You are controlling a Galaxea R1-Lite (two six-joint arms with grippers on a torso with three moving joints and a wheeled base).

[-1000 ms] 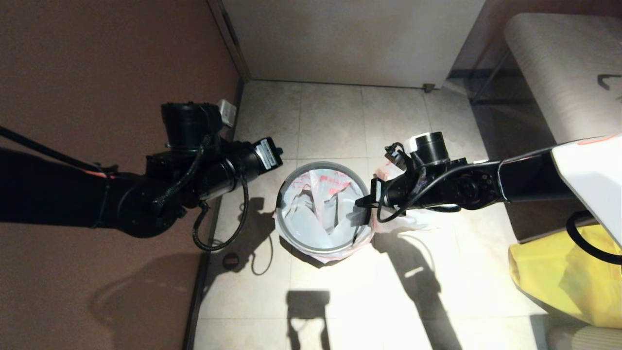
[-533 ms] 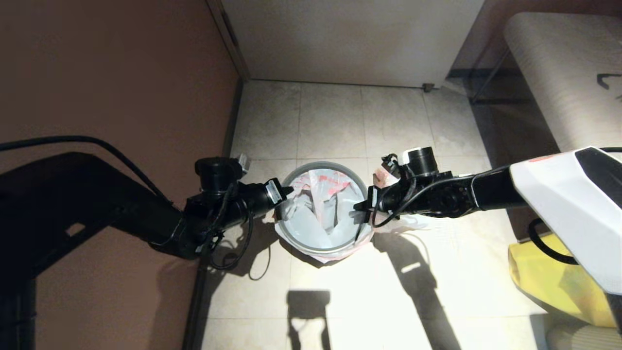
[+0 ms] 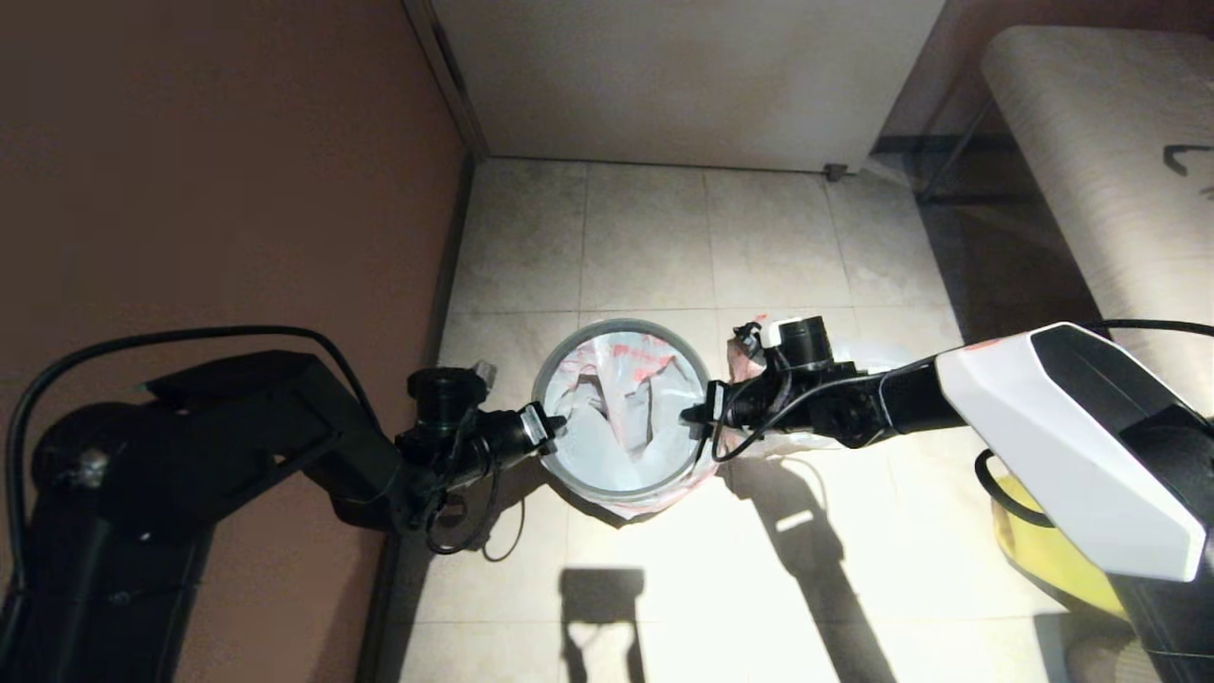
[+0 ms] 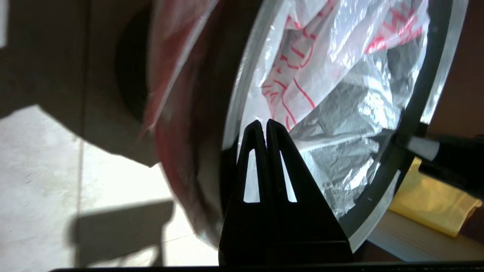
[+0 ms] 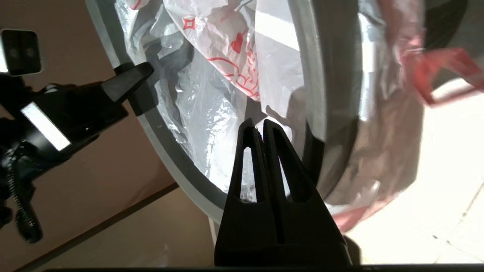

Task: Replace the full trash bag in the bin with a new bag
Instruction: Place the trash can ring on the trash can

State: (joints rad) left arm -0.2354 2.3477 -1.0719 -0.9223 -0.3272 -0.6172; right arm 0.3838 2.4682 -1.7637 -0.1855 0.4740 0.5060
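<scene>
The bin [image 3: 616, 493] stands on the tiled floor with its grey hoop on top. The new bag [image 3: 616, 417], thin white film with red print, lines it and folds over the outside wall. My left gripper [image 3: 558, 424] is shut, its tips [image 4: 263, 121] at the hoop's left side just over the bag's inner film. My right gripper [image 3: 685, 415] is shut too, its tips [image 5: 256, 121] at the hoop's right side. Whether either pinches film I cannot tell. Loose film of the new bag [image 3: 742, 343] lies right of the bin, mostly hidden behind my right arm.
A brown wall runs close along the bin's left. A big yellow bag [image 3: 1043, 560] sits at the right under my right arm. A pale bench [image 3: 1091, 142] stands at the far right, a white panel [image 3: 683, 85] at the back. Open tiles lie before the bin.
My left arm has swung down from up left of the bin until its gripper reached the hoop's left side. The right arm has sunk lower, its gripper staying at the right side.
</scene>
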